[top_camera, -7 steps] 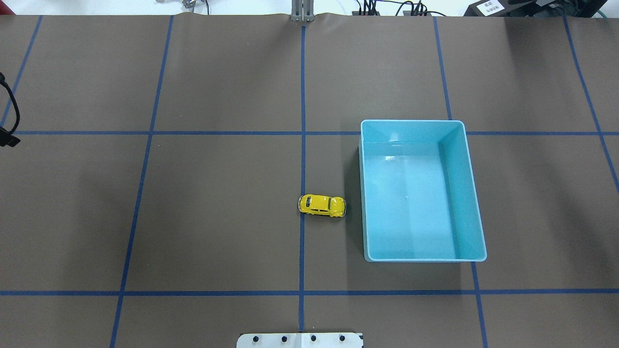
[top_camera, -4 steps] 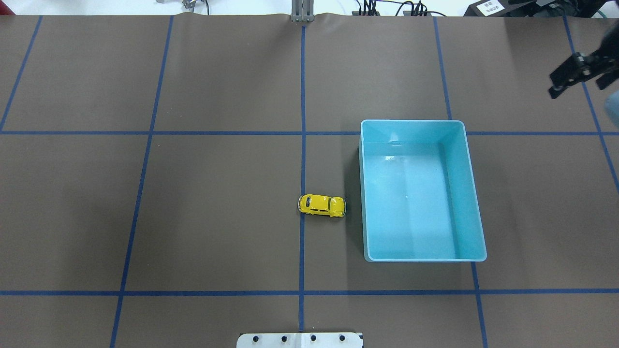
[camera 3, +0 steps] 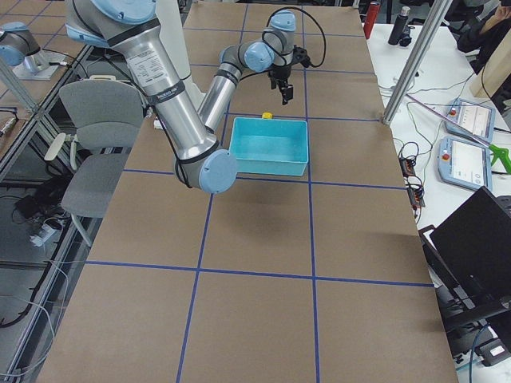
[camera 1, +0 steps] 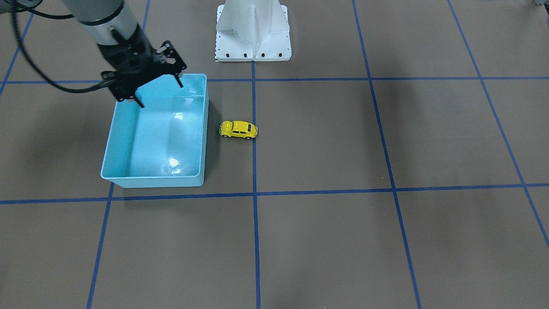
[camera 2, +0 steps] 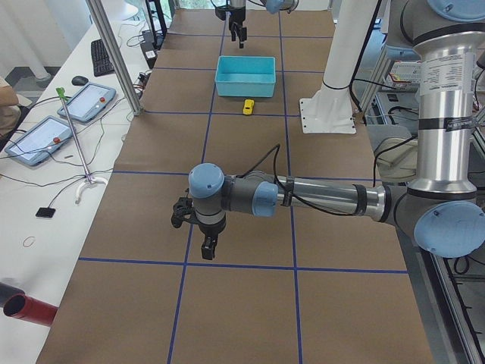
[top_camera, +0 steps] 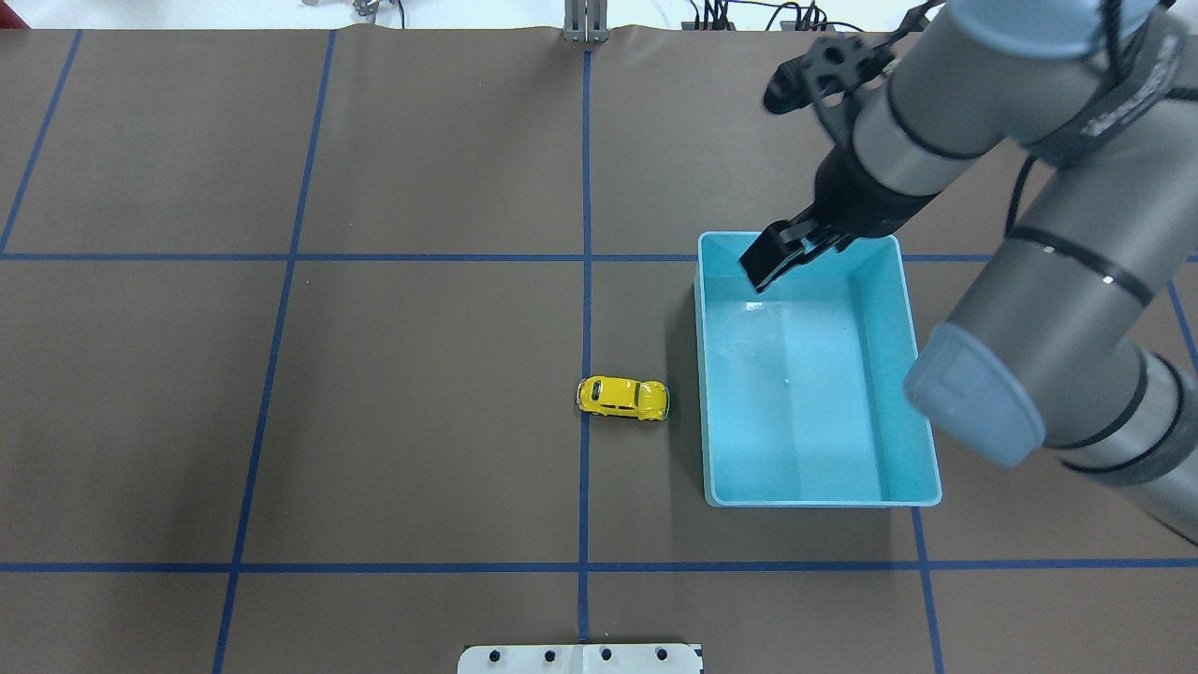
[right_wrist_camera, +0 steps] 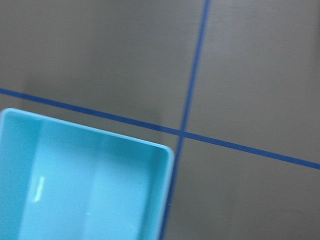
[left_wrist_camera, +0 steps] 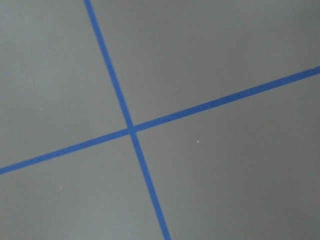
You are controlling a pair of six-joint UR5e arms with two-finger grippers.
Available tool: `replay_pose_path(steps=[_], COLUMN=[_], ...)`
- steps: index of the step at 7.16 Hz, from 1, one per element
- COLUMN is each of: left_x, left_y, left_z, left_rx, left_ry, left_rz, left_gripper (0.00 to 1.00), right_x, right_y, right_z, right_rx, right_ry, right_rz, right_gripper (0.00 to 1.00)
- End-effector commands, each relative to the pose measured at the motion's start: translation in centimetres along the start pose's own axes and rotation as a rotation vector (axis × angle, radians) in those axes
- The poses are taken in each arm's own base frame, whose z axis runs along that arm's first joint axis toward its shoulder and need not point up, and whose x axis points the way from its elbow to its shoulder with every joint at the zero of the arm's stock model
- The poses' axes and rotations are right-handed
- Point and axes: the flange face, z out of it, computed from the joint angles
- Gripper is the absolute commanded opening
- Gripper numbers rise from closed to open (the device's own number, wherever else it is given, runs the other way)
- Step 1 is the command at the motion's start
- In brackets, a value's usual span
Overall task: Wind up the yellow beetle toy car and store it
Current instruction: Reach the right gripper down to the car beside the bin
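The yellow beetle toy car (top_camera: 622,398) stands on its wheels on the brown table, just left of the light-blue bin (top_camera: 819,501) and apart from it. It also shows in the front-facing view (camera 1: 238,129). The bin (camera 1: 152,183) has nothing in it. My right gripper (camera 1: 159,93) is open and empty and hangs above the bin, toward its end farther from the robot base; in the overhead view it (top_camera: 781,251) is at the bin's top edge. My left gripper (camera 2: 204,236) shows only in the exterior left view, far from the car, and I cannot tell whether it is open or shut.
The white robot base (camera 1: 253,32) stands at the table's edge behind the car. Blue tape lines cross the table. Tablets (camera 2: 91,97) and a metal pole (camera 2: 114,57) stand on the side bench beside the table.
My right arm has swung in from the right edge to above the bin's end. The car and the bin have not moved.
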Motion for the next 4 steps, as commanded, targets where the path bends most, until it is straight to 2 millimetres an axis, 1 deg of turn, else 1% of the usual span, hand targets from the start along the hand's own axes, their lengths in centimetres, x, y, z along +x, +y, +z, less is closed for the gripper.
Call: replay_pose_path(steps=[1,2,3,4], left_x=[-4.6,-5.0,-5.2,-5.7], left_y=[3.6,4.3,4.6,4.6], left_z=[-1.6,-1.2,-1.0,-0.5], left_rx=[0.031,0.024,0.019,0.012], left_ry=[0.013,0.014,0.013,0.013], left_rz=[-0.123,-0.135,-0.136,-0.143], left_gripper=[1.0,1.0,1.0,1.0], right_x=[-7.7,-9.0,-9.5,-9.5], right_y=[2.5,3.1,2.0,0.8], right_z=[5.1,8.4,10.5,12.3], right_rx=[0.028,-0.01,-0.031,-0.04], right_ry=[0.044,0.104,0.125,0.129], right_rz=[-0.444,-0.647,-0.76,-0.843], right_gripper=[1.0,1.0,1.0,1.0])
